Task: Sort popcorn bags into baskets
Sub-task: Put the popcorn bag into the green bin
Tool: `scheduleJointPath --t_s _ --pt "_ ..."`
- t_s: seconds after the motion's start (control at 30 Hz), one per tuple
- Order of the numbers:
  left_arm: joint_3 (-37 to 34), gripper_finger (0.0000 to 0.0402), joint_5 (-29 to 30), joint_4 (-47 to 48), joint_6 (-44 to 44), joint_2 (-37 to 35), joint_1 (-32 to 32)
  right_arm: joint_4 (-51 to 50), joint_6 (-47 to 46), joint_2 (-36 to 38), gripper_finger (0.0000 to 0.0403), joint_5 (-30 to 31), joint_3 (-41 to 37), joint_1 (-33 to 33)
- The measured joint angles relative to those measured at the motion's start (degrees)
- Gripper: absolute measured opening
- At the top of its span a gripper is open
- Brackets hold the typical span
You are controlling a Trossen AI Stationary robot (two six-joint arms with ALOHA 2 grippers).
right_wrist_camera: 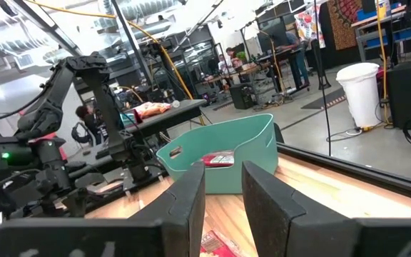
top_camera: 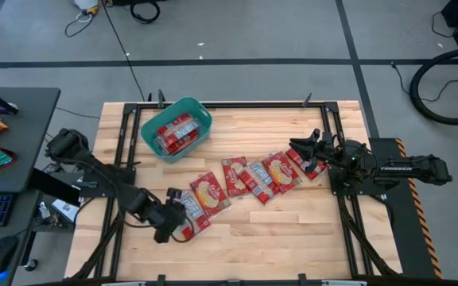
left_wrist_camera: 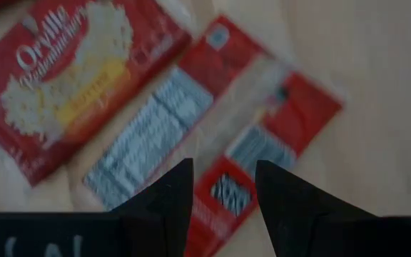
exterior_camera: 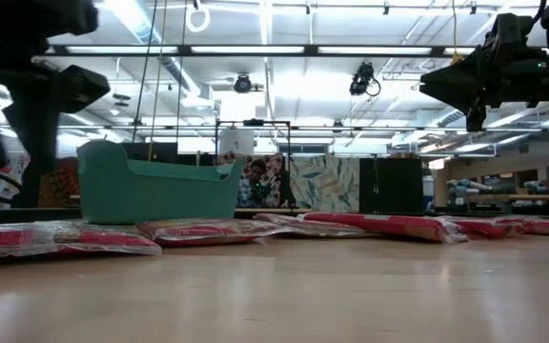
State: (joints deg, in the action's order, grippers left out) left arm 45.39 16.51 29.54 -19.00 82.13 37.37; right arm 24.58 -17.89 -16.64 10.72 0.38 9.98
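Left claw directly above popcorn bag

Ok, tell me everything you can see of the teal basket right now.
The teal basket is a teal-green plastic tub, rectangular with rounded corners and a rolled rim, one end wall rising higher than the other in the low view. It stands upright on the wooden table, toward its far left, turned at an angle to the table's edges. Red popcorn bags already lie inside it. Neither pincer touches it, and the loose bags on the table lie apart from it.
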Motion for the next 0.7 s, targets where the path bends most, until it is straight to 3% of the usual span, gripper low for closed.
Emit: scheduleJointPath --t_s 0.17,0.7 --pt "0.0 0.0157 3.9 5.1 0.7 0.6 2.4 0.0 0.0 0.0 0.0098 0.0 0.0 0.0" --pt "3.3 0.0157 9.2 0.2 9.2 13.6 8.9 0.0 0.0 0.0 0.0098 0.0 0.0 0.0"
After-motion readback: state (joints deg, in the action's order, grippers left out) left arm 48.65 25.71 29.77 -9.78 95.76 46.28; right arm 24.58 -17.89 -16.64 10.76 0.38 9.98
